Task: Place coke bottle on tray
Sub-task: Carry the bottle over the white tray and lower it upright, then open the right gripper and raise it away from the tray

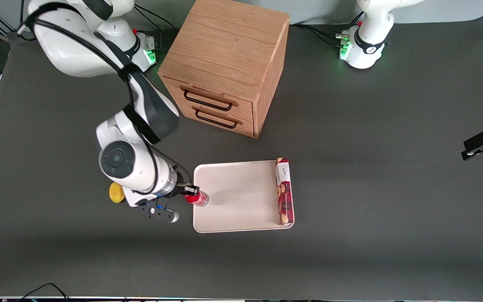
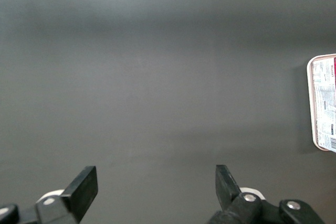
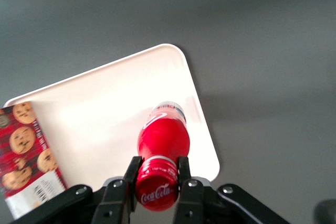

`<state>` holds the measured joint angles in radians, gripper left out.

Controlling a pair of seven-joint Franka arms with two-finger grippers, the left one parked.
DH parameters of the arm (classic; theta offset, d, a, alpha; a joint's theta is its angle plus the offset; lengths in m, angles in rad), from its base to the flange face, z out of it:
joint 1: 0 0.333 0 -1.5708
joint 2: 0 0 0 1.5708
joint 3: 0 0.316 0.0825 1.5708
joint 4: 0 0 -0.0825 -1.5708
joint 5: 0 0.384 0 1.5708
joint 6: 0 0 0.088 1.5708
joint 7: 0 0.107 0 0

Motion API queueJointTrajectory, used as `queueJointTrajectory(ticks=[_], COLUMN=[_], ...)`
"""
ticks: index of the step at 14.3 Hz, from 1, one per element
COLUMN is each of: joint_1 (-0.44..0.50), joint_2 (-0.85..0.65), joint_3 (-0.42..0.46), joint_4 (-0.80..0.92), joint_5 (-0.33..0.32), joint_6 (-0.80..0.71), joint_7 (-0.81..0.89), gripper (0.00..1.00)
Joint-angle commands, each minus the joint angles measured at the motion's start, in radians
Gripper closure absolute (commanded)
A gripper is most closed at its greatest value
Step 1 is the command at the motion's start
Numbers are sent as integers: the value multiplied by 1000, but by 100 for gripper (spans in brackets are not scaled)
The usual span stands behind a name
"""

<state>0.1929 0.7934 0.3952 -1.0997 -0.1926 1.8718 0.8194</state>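
The coke bottle (image 1: 197, 198) is a small red bottle with a red cap and a clear base. My right gripper (image 1: 191, 191) is shut on its cap and holds it over the edge of the tray (image 1: 241, 197) that faces the working arm's end. In the right wrist view the two fingers (image 3: 132, 174) clamp the cap of the bottle (image 3: 163, 140), which hangs above the cream-white tray (image 3: 100, 114) near one rounded corner. I cannot tell whether its base touches the tray.
A long red cookie box (image 1: 284, 191) lies along the tray's edge toward the parked arm's end; it also shows in the right wrist view (image 3: 26, 156). A wooden two-drawer cabinet (image 1: 229, 67) stands farther from the front camera. A yellow lemon (image 1: 116, 193) lies beside my wrist.
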Motion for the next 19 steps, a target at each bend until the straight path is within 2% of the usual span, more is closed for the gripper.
queueJointTrajectory(ticks=[1, 3, 4, 5, 6, 8, 10, 13, 15, 16, 17, 18, 19], joint_1=[19, 20, 31, 33, 33, 25, -4, -78, -156, -202, -237, -245, -245], joint_2=[41, 62, 73, 78, 76, 47, -47, -282, -426, -506, -587, -668, -759], joint_3=[13, 11, 13, 13, 16, 22, 69, 92, 94, 83, 59, 0, -77], joint_4=[30, 29, 29, 29, 30, 32, 37, 29, 21, -15, -57, -119, -208], joint_5=[-62, -68, -94, -105, -105, -104, -105, -81, 37, 74, 82, 91, 129], joint_6=[27, 55, 64, 64, 64, 44, -87, -318, -521, -613, -658, -696, -700], joint_7=[50, 52, 70, 78, 72, 64, 34, -93, -162, -224, -308, -394, -451], gripper=[100, 100, 92, 55, 2, 0, 0, 0, 0, 0, 0, 0, 0])
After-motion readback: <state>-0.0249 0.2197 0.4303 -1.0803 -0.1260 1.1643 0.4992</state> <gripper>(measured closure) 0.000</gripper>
